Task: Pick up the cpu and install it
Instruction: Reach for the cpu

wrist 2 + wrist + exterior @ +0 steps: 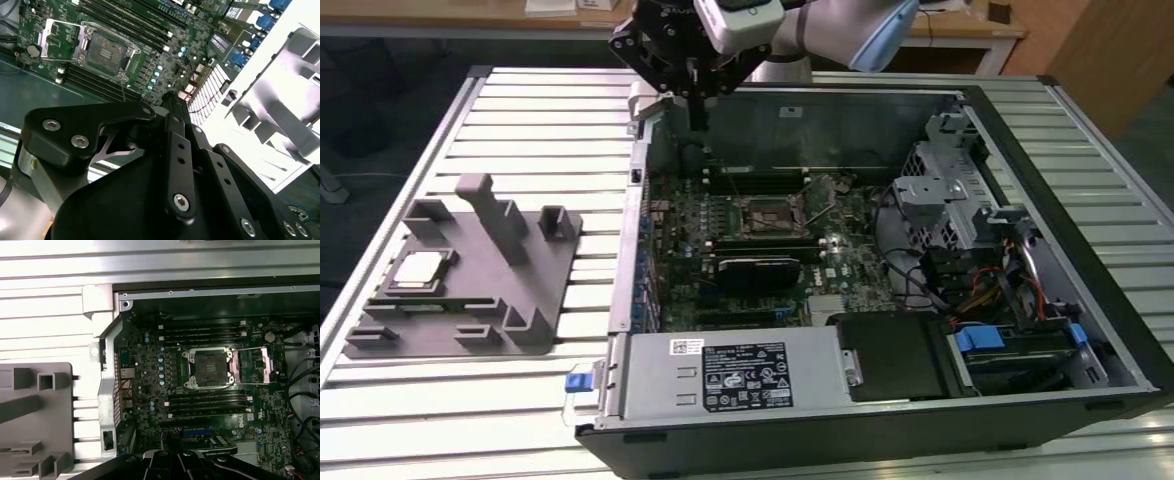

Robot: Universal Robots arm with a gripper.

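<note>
Computer case (pixel 854 425) holds a green board (pixel 674 262); the cpu (pixel 419 270) lies on the grey tray (pixel 447 322), well apart from the closed, empty gripper (pixel 698 120).

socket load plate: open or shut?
Open. In the first wrist view the load plate is swung back beside the socket, its dark contact bed bare. The cpu sits on the grey fixture.
</note>
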